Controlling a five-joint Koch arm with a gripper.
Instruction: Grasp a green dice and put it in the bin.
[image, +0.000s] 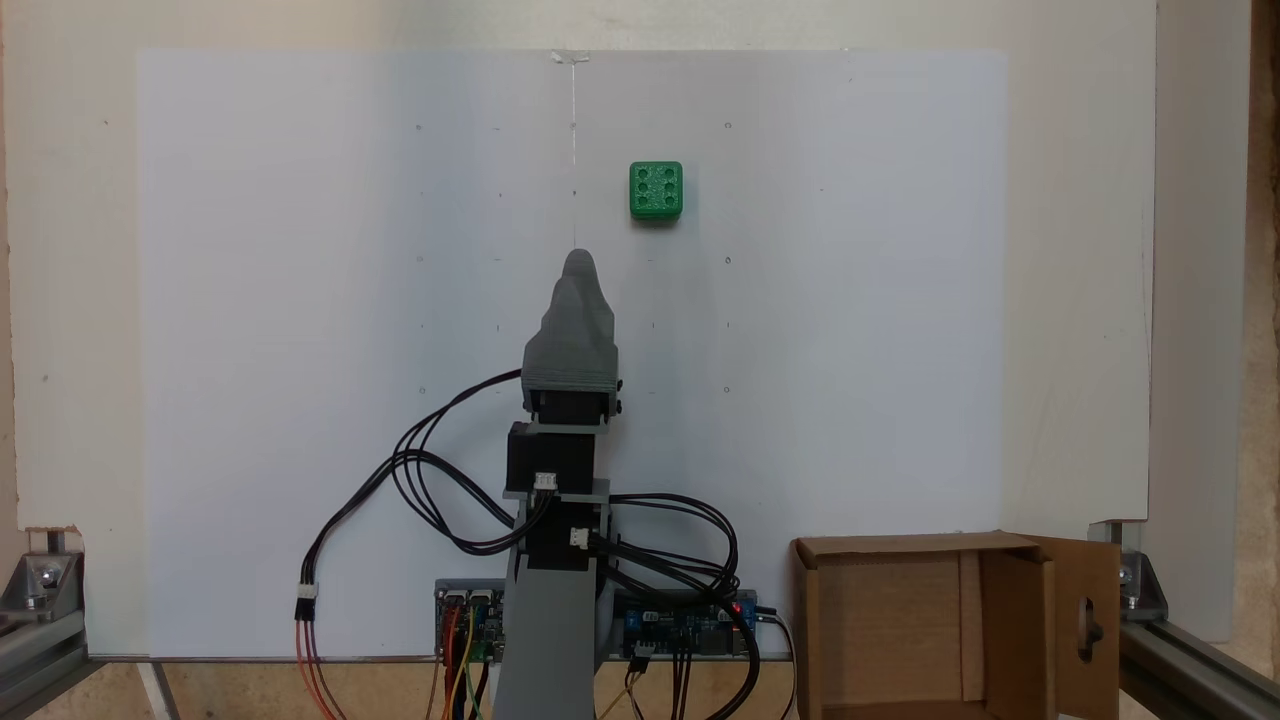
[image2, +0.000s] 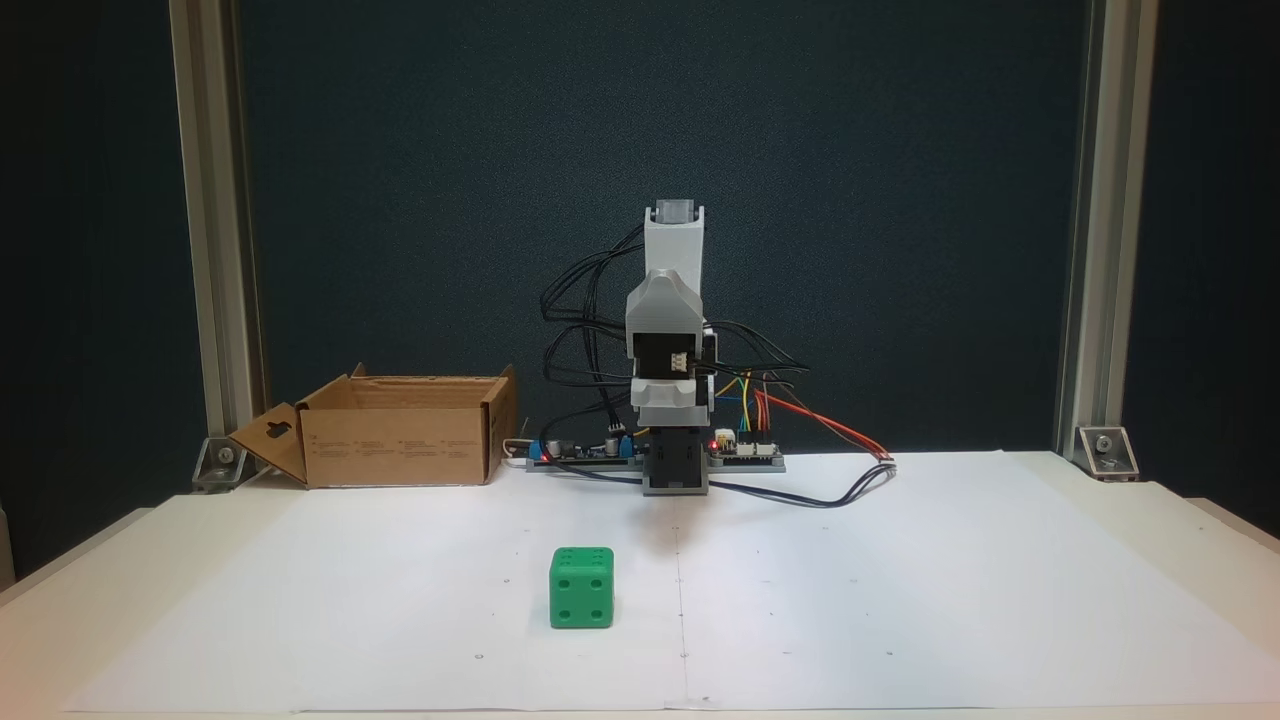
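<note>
A small bright green plastic dice (image: 656, 190) with rounded corners is marked by round recessed pips, six on the top face and four on the side face (image2: 581, 588). A square bin of plain brown corrugated cardboard (image: 955, 625) is seen. The white paper sheet (image: 300, 350) is dotted with faint grey marks. A grey plastic arm (image: 570, 340) is trailed by black, red, orange and yellow wires.

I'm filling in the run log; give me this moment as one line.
phase: before grasp | green dice: on white sheet, six up, untouched | gripper: short of dice, jaws state unclear | bin: beside arm base, no dice
</note>
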